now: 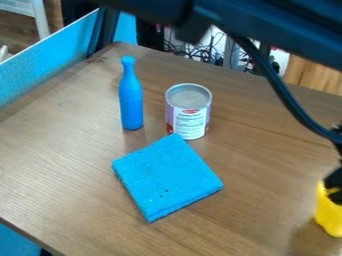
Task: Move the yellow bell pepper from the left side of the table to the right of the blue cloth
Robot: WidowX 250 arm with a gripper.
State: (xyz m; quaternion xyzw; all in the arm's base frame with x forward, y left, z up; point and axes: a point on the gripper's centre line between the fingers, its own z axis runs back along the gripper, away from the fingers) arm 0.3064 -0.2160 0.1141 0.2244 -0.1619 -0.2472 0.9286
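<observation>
Lettering sits on the pale label [191, 123] wrapped around a short metal can with a grey top [189, 94]; most of it is too small to make out, and a red patch marks its upper part. The other things bear no print that can be made out.

Across the upper right stretches the thick black robot arm [267, 26], with a black cable [286, 99] curving down from it to the right edge. Low at that edge, the black gripper [335, 192] points downward, partly cut off by the frame. It meets the top of a smooth yellow object with a rounded lower end [327, 216]; whether the claw is clenched on it or released, I cannot tell.

Well to the left, a folded square blue cloth [167, 175] lies flat and turned at an angle, dark specks on its surface. Its far corner reaches the can's base, touching or just beside it. A slim blue bottle-shaped object [131, 102] stands upright left of the can, a narrow gap between them.

Brown wood tabletop [60, 165] separates the cloth from the yellow object and from the table's left edge. Along the far left side runs a blue panel [40, 67].
</observation>
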